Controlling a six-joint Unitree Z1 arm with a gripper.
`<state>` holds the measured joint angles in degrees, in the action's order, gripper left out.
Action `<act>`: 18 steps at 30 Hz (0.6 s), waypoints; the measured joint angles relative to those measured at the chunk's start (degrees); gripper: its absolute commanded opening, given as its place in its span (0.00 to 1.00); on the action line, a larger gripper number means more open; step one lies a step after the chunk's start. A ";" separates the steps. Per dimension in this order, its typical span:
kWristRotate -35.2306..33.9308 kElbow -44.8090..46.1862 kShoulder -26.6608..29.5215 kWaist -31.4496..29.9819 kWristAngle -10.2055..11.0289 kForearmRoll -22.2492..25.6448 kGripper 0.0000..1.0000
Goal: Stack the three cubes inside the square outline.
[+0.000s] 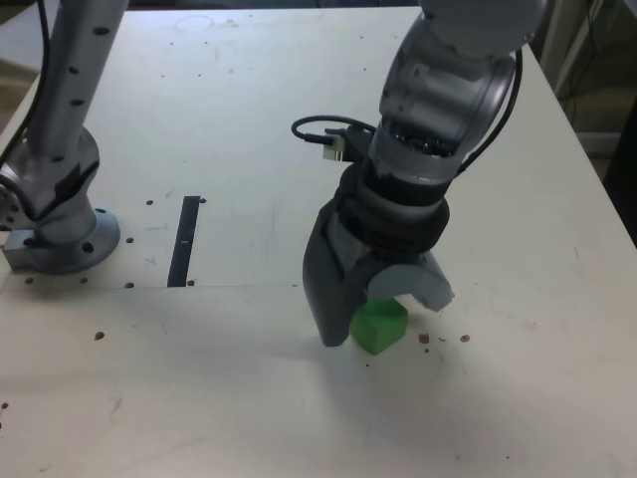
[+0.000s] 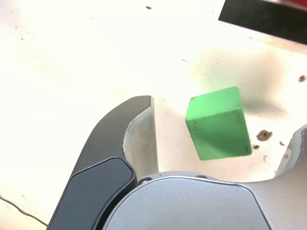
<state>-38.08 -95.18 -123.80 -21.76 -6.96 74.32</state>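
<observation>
Square outline (image 2: 268,19) mostly cut off

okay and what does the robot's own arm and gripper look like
The arm has rounded, smooth grey segments with a black band and a thin black cable looping along it. The gripper pairs a dark, curved jaw, grey on its inner face, with a pale grey one; between them sits a rounded grey housing edged with a dark line.

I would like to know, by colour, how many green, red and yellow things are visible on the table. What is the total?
Green: 1 (cube)
Red: 1 (red thing, mostly cut off by the wrist view's edge)
Yellow: 0 visible
Total: 2
</observation>
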 measured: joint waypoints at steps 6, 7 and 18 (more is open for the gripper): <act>0.18 1.17 -1.20 0.00 -0.59 -3.17 0.95; 0.17 1.17 -1.37 0.00 -0.48 -3.26 0.94; -1.29 1.14 -1.65 0.90 0.99 -2.39 0.74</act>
<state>-39.37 -94.04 -125.45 -20.86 -5.98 71.93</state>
